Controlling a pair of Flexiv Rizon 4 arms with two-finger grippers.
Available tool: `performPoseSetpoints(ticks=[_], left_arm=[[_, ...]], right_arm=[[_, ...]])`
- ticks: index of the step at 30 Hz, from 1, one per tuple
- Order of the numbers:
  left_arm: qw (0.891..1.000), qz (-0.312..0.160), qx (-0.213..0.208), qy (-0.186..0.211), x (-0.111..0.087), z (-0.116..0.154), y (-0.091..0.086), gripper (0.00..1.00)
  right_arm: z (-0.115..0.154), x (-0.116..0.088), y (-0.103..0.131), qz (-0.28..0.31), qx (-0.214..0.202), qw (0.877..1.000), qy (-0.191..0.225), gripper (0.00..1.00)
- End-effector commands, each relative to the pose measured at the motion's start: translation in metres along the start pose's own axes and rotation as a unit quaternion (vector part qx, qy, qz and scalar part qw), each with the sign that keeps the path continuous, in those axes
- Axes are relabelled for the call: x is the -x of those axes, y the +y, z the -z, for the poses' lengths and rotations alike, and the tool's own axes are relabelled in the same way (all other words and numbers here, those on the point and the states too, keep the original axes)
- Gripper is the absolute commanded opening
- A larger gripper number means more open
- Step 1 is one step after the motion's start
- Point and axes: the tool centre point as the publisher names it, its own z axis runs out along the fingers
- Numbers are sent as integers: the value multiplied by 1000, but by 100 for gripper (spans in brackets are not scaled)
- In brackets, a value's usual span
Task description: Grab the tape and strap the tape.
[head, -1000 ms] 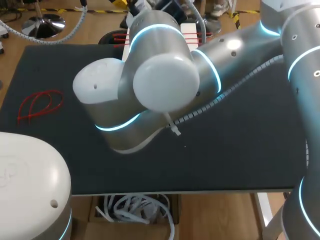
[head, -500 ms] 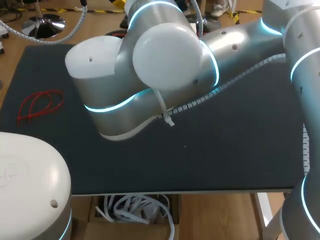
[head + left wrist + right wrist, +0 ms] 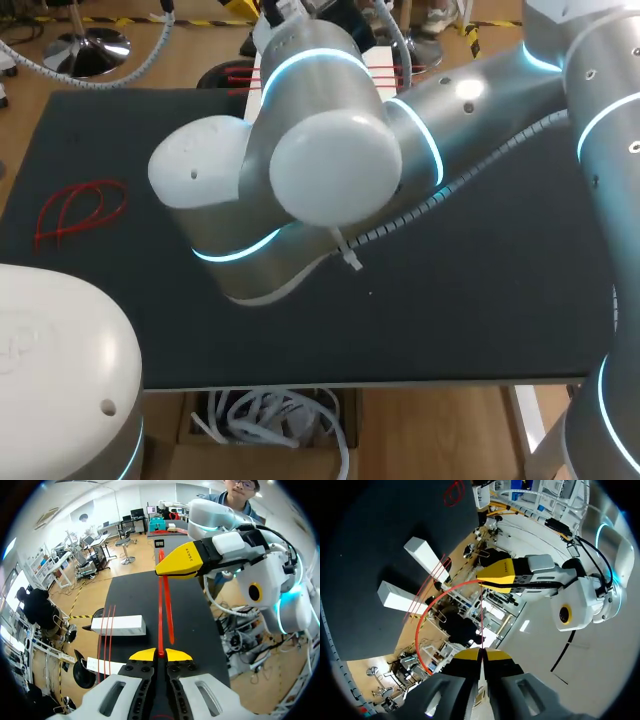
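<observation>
In the left wrist view my left gripper point(image 3: 160, 655) is shut on one end of a thin red strap point(image 3: 160, 610). The strap runs straight ahead to my right gripper point(image 3: 182, 566), which pinches it between closed yellow tips. In the right wrist view my right gripper point(image 3: 481, 654) is shut on the same strap point(image 3: 427, 611). There it bends in a wide arc toward my left gripper point(image 3: 502, 575) opposite. Both grippers hang above the table's far edge. In the head view my right arm point(image 3: 320, 170) hides them.
Two white blocks point(image 3: 426, 554) point(image 3: 395, 597) at the far edge of the black mat point(image 3: 480, 290) carry spare red straps point(image 3: 106, 630). A looped red strap point(image 3: 80, 210) lies at the mat's left. My left arm's base point(image 3: 60, 370) fills the near left corner.
My right arm's elbow swung up and to the left half a second ago and is back about where it was. Both grippers stay shut on the strap.
</observation>
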Motion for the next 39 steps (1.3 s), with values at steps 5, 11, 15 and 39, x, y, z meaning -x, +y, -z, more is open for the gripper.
performPoseSetpoints(ticks=[5,11,15,39], left_arm=[[1000,1,1,0,0,1,0,0],[1000,1,1,0,0,1,0,0],[1000,1,1,0,0,1,0,0],[1000,1,1,0,0,1,0,0]], right_arm=[[-7,10,15,-4,-34,999,11,0],[-12,16,16,-17,-38,999,16,0],[-12,17,9,-25,-41,999,23,0],[-7,3,-6,-15,-49,998,21,0]])
